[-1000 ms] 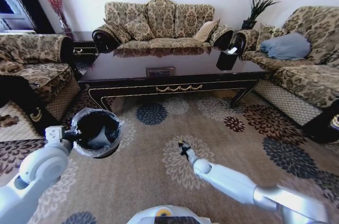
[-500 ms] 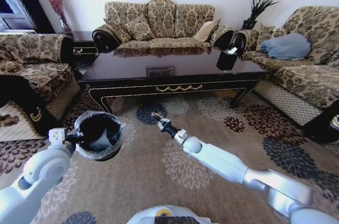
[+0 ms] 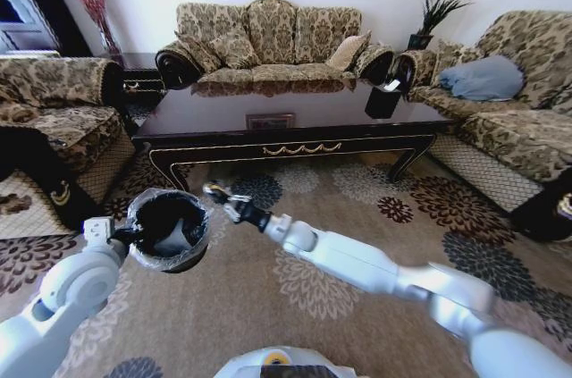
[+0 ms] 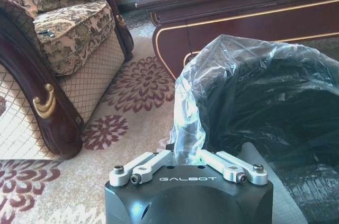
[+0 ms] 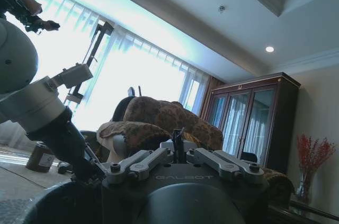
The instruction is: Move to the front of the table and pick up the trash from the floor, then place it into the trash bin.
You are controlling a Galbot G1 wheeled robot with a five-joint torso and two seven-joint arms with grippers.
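Head view: the robot stands on the carpeted floor [image 3: 375, 244] in front of the surface [image 3: 286, 123], a long dark coffee table. The left tool [image 3: 112, 233] holds the trash bin [image 3: 168, 228] by its near-left rim; in the left wrist view the tool [image 4: 188, 164] has its fingers [image 4: 145, 164] closed on the clear liner at the bin's [image 4: 265, 102] edge. The right tool [image 3: 222, 197] reaches across to the left and hovers just beside the bin's far-right rim, slightly above it.

Step in hand, by judgement: the deposit, with the right arm bringing trash to the bin. A small pale bit shows at the right tool's tip [image 3: 212, 189], probably a scrap of trash, though too small to identify. The next move calls for centring the tool over the bin's mouth before letting go, so that nothing falls on the floor.

Hard to make out: in the right wrist view the right tool [image 5: 178, 152] has its fingers [image 5: 139, 163] drawn close together on a thin dark sliver, but what it grips cannot be told. A pale lump lies inside the bin. No other litter is apparent on the visible floor.
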